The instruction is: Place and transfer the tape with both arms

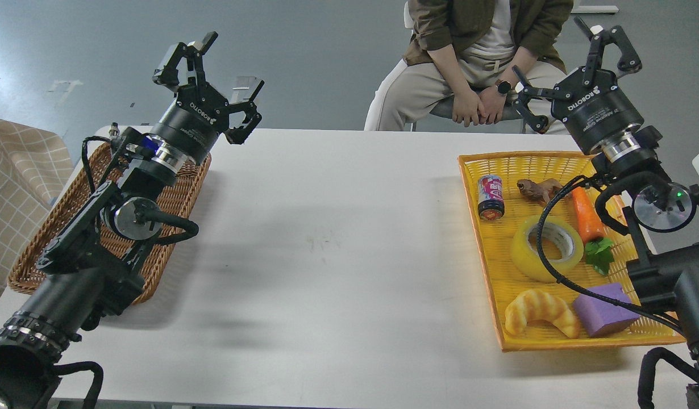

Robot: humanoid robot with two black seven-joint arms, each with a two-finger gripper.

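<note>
The tape, a translucent yellow roll with a pale core, lies flat in the middle of the yellow tray at the right of the table. My right gripper is open and empty, raised beyond the tray's far edge, well apart from the tape. A black cable from my right arm crosses over the roll. My left gripper is open and empty, raised above the far end of the brown wicker basket at the left.
In the tray with the tape lie a small can, a brown toy frog, a carrot, a croissant and a purple block. A seated person is behind the table's far edge. The white table spans between basket and tray.
</note>
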